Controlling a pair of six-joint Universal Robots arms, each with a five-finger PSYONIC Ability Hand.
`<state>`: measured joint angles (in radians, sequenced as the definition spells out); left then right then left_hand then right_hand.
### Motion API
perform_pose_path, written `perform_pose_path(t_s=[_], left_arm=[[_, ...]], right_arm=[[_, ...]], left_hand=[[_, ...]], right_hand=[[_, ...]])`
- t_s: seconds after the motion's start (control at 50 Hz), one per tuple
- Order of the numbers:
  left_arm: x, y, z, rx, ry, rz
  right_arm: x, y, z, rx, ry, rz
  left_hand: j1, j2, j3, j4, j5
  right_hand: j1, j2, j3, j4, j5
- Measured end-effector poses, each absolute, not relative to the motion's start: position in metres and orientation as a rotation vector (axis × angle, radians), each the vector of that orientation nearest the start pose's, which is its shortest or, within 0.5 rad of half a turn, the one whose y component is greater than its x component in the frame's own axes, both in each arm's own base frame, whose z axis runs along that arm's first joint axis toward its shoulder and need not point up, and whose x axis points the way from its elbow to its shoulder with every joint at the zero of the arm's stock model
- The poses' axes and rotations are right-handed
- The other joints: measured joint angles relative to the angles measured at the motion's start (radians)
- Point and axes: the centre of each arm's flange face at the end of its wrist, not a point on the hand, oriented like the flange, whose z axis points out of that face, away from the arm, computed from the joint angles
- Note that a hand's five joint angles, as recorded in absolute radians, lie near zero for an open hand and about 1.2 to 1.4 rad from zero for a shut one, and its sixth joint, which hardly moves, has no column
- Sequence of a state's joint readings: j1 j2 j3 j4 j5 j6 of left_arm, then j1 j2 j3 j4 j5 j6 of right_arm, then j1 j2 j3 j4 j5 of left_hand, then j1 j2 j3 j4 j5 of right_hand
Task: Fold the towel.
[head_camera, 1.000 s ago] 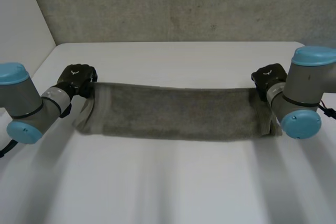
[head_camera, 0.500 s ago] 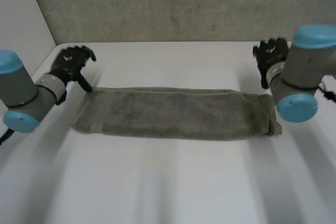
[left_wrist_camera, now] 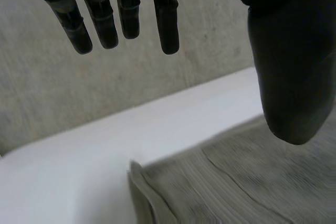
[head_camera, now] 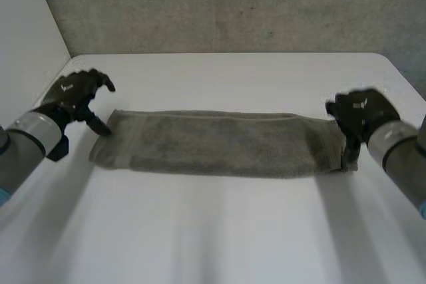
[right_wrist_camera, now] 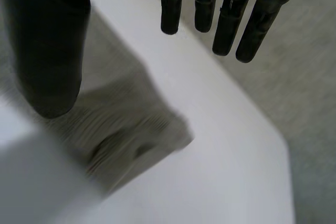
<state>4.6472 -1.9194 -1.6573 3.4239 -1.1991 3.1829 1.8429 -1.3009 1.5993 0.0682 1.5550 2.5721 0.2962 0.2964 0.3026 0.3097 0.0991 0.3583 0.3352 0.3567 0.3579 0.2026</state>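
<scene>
Towel point(head_camera: 219, 144) lies folded in a long strip across the white desk point(head_camera: 219, 231); left hand point(head_camera: 73, 94) at its left end, right hand point(head_camera: 359, 114) at its right end, both with fingers released, grasping nothing.

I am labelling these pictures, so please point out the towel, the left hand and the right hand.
towel point(head_camera: 226, 144): head view, middle of the folded strip.
left hand point(head_camera: 71, 92): head view, back of the hand.
right hand point(head_camera: 360, 111): head view, back of the hand.
</scene>
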Motion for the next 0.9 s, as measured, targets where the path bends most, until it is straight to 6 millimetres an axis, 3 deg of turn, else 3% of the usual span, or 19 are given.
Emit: perform_pose_path(t_s=[0.12, 0.26, 0.46, 0.76, 0.9], left_arm=[[-0.189, -0.328, 0.175, 0.536, 2.635, -2.135], [-0.193, -0.323, 0.157, 0.497, 2.668, -2.057], [-0.194, -0.322, 0.147, 0.488, 2.651, -2.066], [-0.194, -0.325, 0.143, 0.497, 2.605, -2.115], [-0.194, -0.326, 0.141, 0.495, 2.608, -2.11]], right_arm=[[0.197, -0.279, 0.179, -1.089, 2.587, -1.771], [0.182, -0.296, 0.155, -1.001, 2.631, -1.801], [0.173, -0.312, 0.138, -0.844, 2.577, -1.835], [0.178, -0.316, 0.13, -0.68, 2.484, -1.75], [0.175, -0.323, 0.122, -0.672, 2.489, -1.771]], left_hand=[[0.0, 0.0, 0.0, 0.0, -0.001], [0.0, 0.0, 0.0, 0.0, -0.007], [0.0, 0.0, 0.0, 0.0, -0.008], [0.0, 0.0, 0.0, 0.0, -0.008], [0.0, 0.0, 0.0, 0.0, -0.008]], right_hand=[[0.04, 0.049, 0.044, 0.05, 0.044], [0.126, 0.141, 0.126, 0.125, 0.116], [0.177, 0.192, 0.176, 0.175, 0.163], [0.318, 0.331, 0.323, 0.32, 0.306], [0.888, 0.923, 0.894, 0.89, 0.872]])
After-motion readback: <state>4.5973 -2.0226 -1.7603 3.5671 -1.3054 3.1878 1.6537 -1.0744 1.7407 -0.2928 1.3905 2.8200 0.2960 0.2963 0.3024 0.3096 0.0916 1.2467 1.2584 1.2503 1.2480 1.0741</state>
